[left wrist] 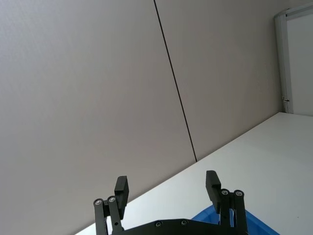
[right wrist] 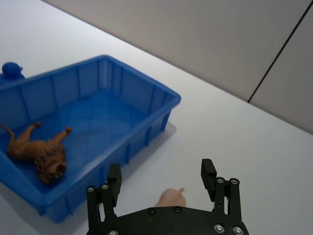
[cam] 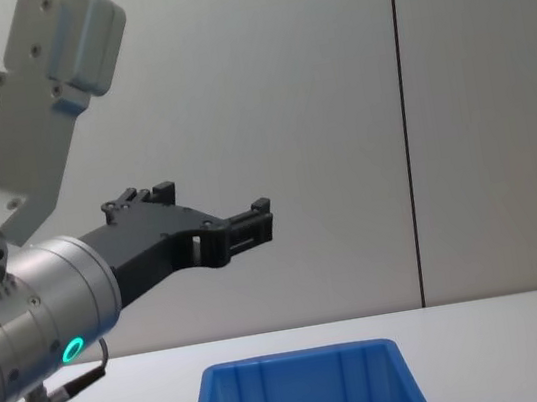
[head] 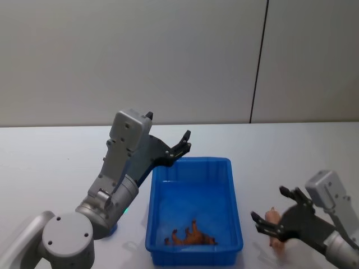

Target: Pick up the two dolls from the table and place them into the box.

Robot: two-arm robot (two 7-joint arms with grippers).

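Note:
The blue box (head: 231, 185) stands mid-table, and the brown doll (head: 192, 235) lies on its side inside at the near end; the right wrist view shows this doll (right wrist: 38, 152) against the box's (right wrist: 146, 89) near wall. The pale pink doll (head: 274, 219) lies on the white table (head: 56, 168) right of the box. My right gripper (head: 271, 210) is open, low over the pink doll (right wrist: 171, 198), with a finger on either side. My left gripper (head: 180, 145) is open and empty, raised above the box's far left corner; in the chest view the left gripper (cam: 216, 199) hangs high over the box (cam: 293, 363).
A small blue object (right wrist: 11, 69) sits on the table just left of the box, near my left arm's base. A grey panelled wall stands behind the table. Open tabletop lies on the far side and to the right of the box.

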